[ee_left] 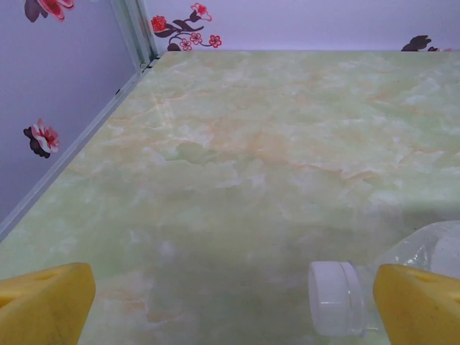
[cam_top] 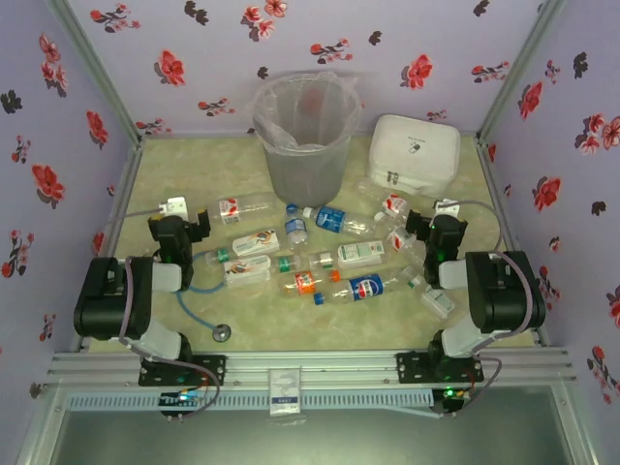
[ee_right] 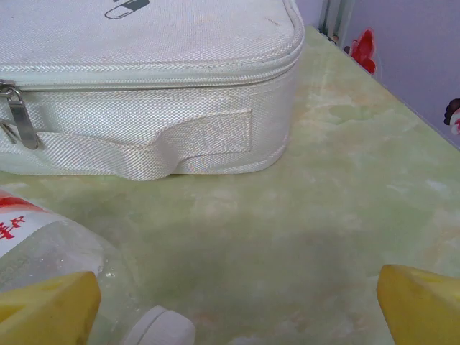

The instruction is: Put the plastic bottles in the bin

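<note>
Since the plastic bottles point(cam_top: 320, 257) lie on their sides in a loose band just in front of the bin point(cam_top: 305, 165), each must be lifted over its tall rim, which likely explains why both arms sit low at the ends of that band. The left end effector point(ee_left: 233, 302), in front of the bin and to its left, is spread wide with nothing gripped. A white-capped bottle point(ee_left: 332, 298) lies just inside one finger. The right end effector point(ee_right: 237, 302), in front and to the bin's right, is equally spread and empty beside a red-labelled bottle point(ee_right: 43, 244).

The bin seems to hold no bottle, though its cloudy wall makes that uncertain. Left of the bin the tabletop point(cam_top: 174, 174) is bare to the wall. To the bin's right, the white case point(cam_top: 417, 150) crowds the approach. The stethoscope point(cam_top: 208, 310) trails well in front of the bin.
</note>
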